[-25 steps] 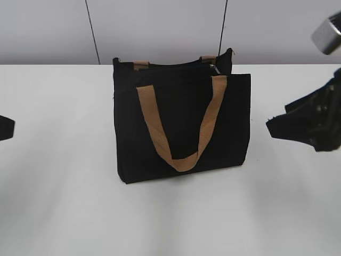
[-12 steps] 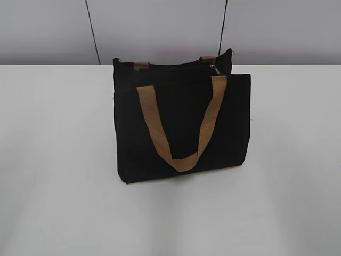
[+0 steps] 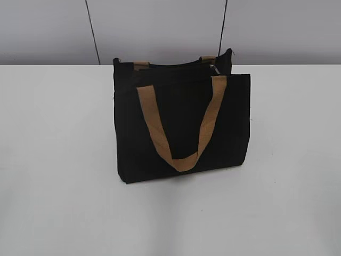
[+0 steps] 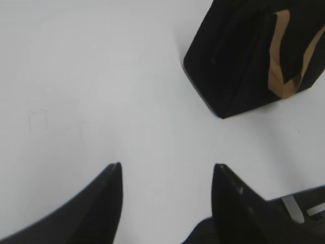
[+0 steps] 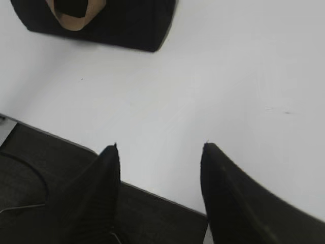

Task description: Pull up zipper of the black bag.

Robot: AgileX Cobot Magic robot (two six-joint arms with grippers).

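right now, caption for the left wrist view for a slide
Open left gripper hovers over white table, black bag beyond.

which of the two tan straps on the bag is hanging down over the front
The front strap, looping down the near face of the black bag. Of the rear strap only short tan ends show at the top edge.

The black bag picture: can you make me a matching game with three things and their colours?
Things:
1. black bag
2. strap handle
3. table

Colours:
A. tan
B. white
C. black

Pairs: 1-C, 2-A, 3-B
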